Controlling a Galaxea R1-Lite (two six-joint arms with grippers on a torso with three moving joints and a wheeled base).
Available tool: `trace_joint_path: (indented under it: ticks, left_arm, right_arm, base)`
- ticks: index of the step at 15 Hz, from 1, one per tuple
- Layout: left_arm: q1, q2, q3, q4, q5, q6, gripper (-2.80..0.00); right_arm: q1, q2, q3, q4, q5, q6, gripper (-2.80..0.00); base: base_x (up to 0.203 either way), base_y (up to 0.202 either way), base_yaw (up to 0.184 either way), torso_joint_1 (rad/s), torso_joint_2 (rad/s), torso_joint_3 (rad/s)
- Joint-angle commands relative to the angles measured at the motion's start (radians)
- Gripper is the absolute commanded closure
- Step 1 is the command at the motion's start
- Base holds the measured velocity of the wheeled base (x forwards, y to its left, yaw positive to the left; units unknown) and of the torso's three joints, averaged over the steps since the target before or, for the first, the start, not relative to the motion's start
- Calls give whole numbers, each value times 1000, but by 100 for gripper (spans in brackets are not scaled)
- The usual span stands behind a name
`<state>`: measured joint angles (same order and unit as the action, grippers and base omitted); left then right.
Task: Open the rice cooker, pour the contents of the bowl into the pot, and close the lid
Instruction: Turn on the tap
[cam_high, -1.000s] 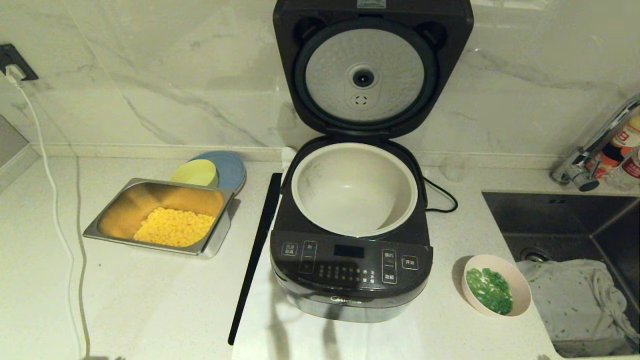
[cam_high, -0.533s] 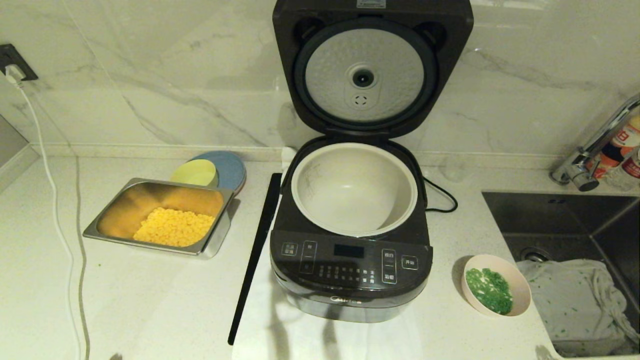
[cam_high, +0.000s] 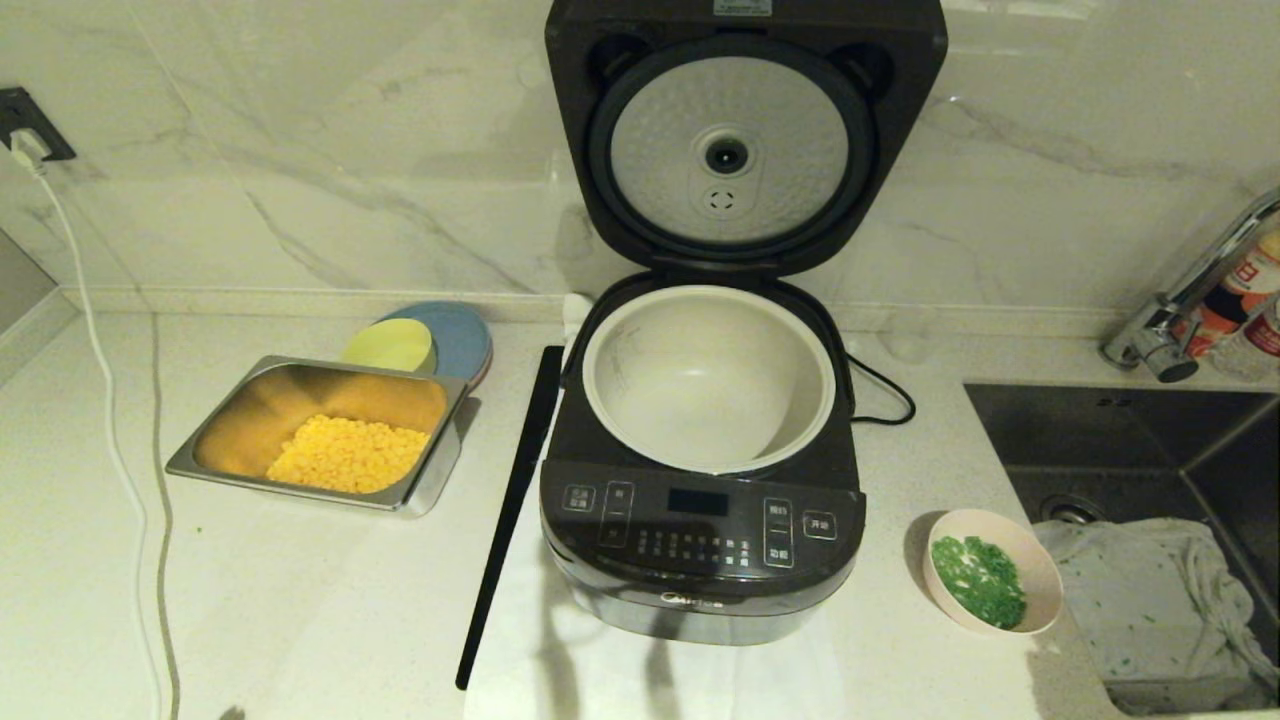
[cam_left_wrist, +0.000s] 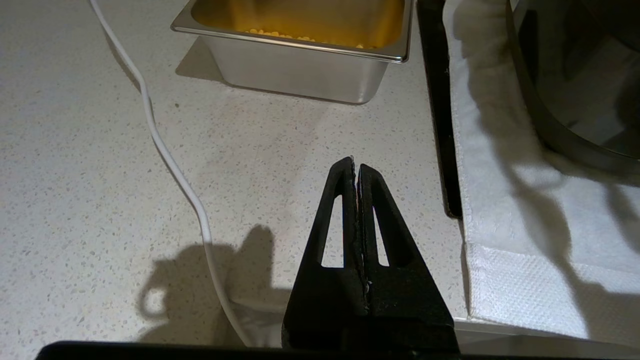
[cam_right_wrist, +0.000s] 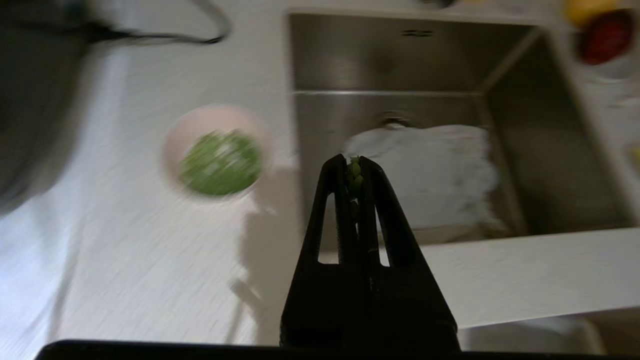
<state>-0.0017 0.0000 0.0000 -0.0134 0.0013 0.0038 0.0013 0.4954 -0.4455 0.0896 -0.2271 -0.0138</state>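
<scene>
The rice cooker (cam_high: 700, 540) stands mid-counter with its lid (cam_high: 730, 150) raised upright, dimpled silver underside facing me. The cream pot (cam_high: 708, 380) inside looks empty. To the cooker's right, the pale pink bowl (cam_high: 1040, 590) sits on the counter holding the green chopped bits (cam_high: 978, 580); it also shows as the bowl (cam_right_wrist: 200, 125) in the right wrist view. Neither gripper appears in the head view. My right gripper (cam_right_wrist: 353, 161) hovers shut near the sink's front edge, a few green bits stuck between its fingertips. Left of the cooker, my left gripper (cam_left_wrist: 355, 162) is shut and empty over bare counter.
A steel tray (cam_high: 300, 400) of yellow corn (cam_high: 348, 455), a yellow-green bowl (cam_high: 390, 345) and a blue plate (cam_high: 460, 335) sit at the left. A black strip (cam_high: 510, 500) lies beside the cooker. A white cable (cam_high: 110, 430) crosses the left counter. The sink (cam_high: 1120, 430) holds a cloth (cam_high: 1150, 600).
A shadow has crept onto the counter's front right corner below the bowl. Cooker, bowl and tray have not moved.
</scene>
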Motion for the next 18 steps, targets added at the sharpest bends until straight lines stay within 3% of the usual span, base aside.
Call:
trace_joint_path:
  ticks: [1,5,11,15,18]
  left_arm:
    - [0,0,9,0,0,-1,0]
    - [0,0,9,0,0,-1,0]
    - [0,0,9,0,0,-1,0]
    - [0,0,9,0,0,-1,0]
    - [0,0,9,0,0,-1,0]
  right_arm:
    - [-5,302,-82,-78,-80,-4,0]
    - [-94,623,-232,-229,-170,-20,0]
    - [-297,987,-398,-488,-185,-51,0]
    - [-352,1194,-460,-729,-180,-126,0]
    - [-358,1288,-544,-774,-153,-143,0]
  base:
    - [0,0,0,0,0,0]
    - [0,0,0,0,0,0]
    - [0,0,0,0,0,0]
    - [0,0,0,0,0,0]
    - [0,0,0,0,0,0]
